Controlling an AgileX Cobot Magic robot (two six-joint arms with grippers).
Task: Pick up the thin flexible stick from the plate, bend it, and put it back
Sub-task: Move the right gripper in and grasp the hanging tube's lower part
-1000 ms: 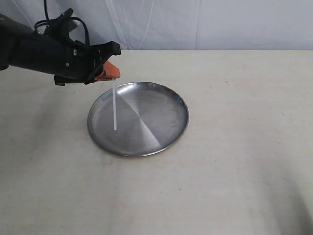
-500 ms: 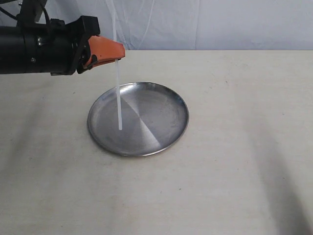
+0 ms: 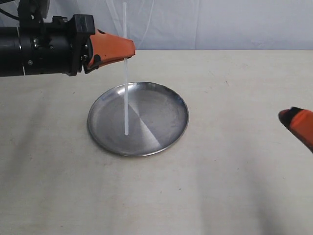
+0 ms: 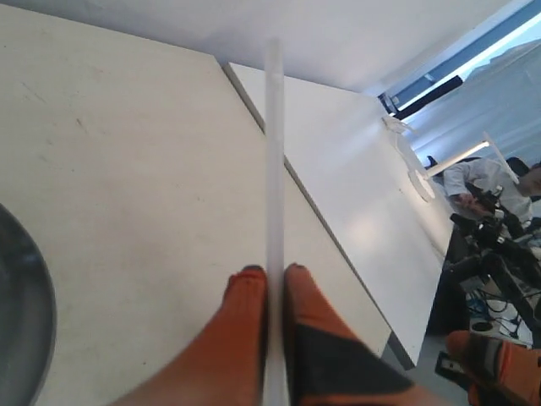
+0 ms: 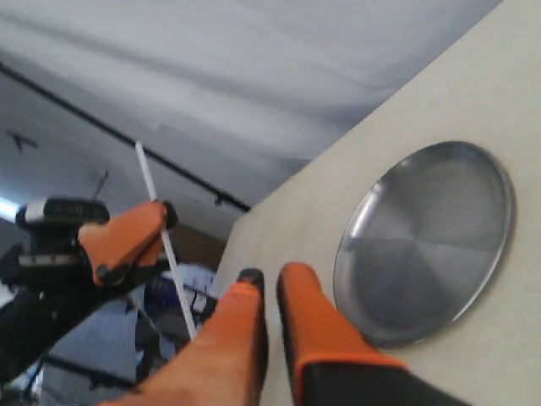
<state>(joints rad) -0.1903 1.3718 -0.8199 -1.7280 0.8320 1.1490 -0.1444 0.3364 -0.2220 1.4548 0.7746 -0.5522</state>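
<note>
Left arm [image 3: 34, 46]: black and held level, it reaches in from the left edge of the exterior view above the table's far side.
Left gripper [image 3: 128, 49]: the orange fingers are pinched together on the thin flexible stick. In the left wrist view [image 4: 269, 272] the two tips press against the stick from either side.
Thin flexible stick [image 3: 125, 93]: a pale, translucent strip, straight and upright, gripped in its upper part. A short length rises above the fingers and the longer part hangs below them. Its lower end shows against the plate, left of the plate's centre; whether it touches the metal cannot be told. It runs as one straight line away from the fingertips in the left wrist view [image 4: 272, 152], and it shows slightly slanted in the right wrist view [image 5: 161, 228].
Plate [image 3: 156, 112]: round, shallow brushed steel with a low rim, lying flat on the table near the middle of the exterior view. A dark wedge of reflection crosses it. Nothing lies flat in it.
Table [image 3: 234, 186]: a pale cream surface with a white backdrop [image 3: 220, 24] behind its far edge.
Right gripper [image 3: 293, 120]: an orange tip enters at the right edge of the exterior view, well apart from the plate and the stick. In the right wrist view [image 5: 266, 275] its fingers are slightly parted, a narrow gap between them, and they hold nothing.
</note>
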